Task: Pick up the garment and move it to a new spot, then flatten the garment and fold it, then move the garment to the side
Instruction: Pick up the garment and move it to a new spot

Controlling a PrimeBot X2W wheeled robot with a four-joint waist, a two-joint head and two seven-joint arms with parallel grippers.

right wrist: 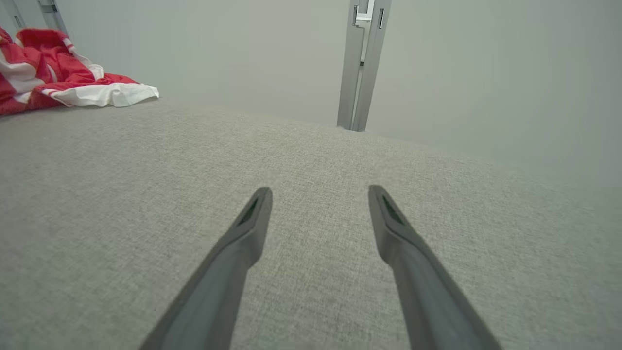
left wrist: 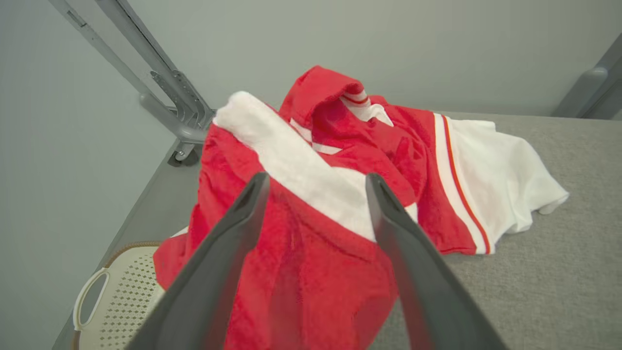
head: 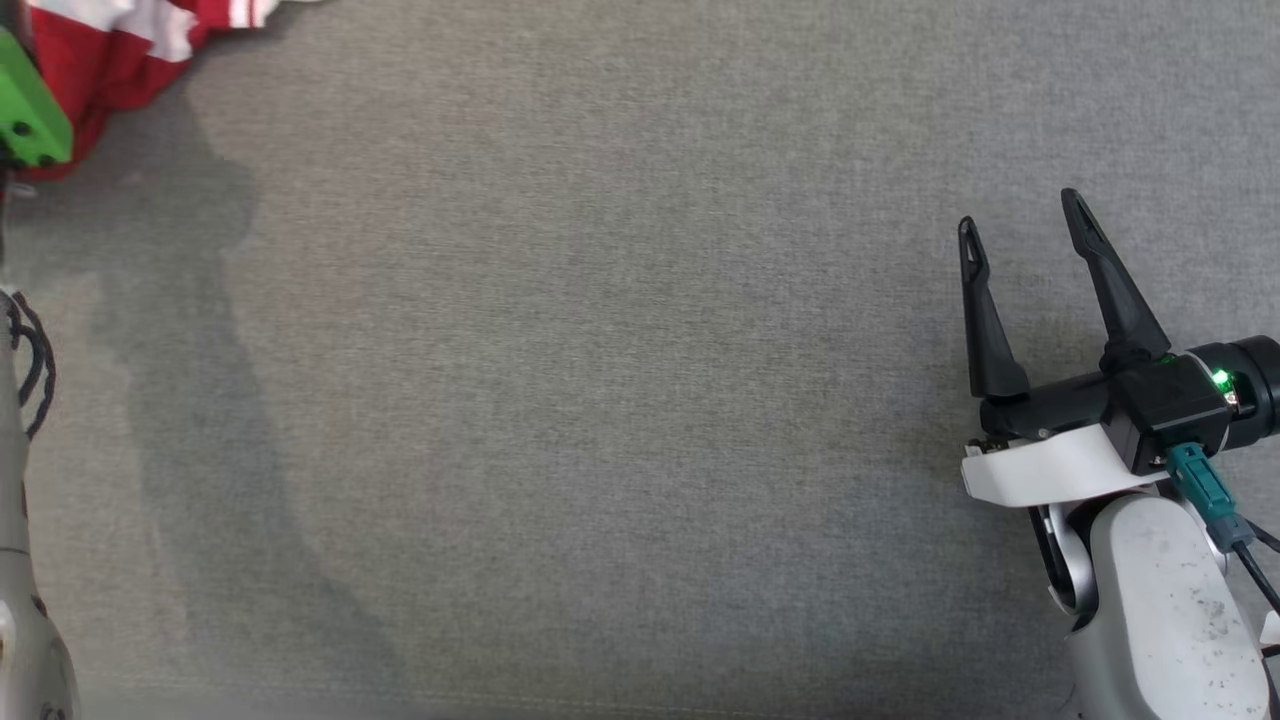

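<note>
Table [head: 600, 400]: grey fabric top.
Garment [left wrist: 311, 272]: red and white, crumpled at the far left corner (white portion lying flat).
Left gripper [left wrist: 317, 180]: fingers apart, empty, close over the garment.
Right gripper [head: 1020, 212]: fingers apart, empty, over bare table.

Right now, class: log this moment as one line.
red-and-white garment: crumpled at table corner | left claw: open, aimed at garment | right claw: open, empty over table
</note>
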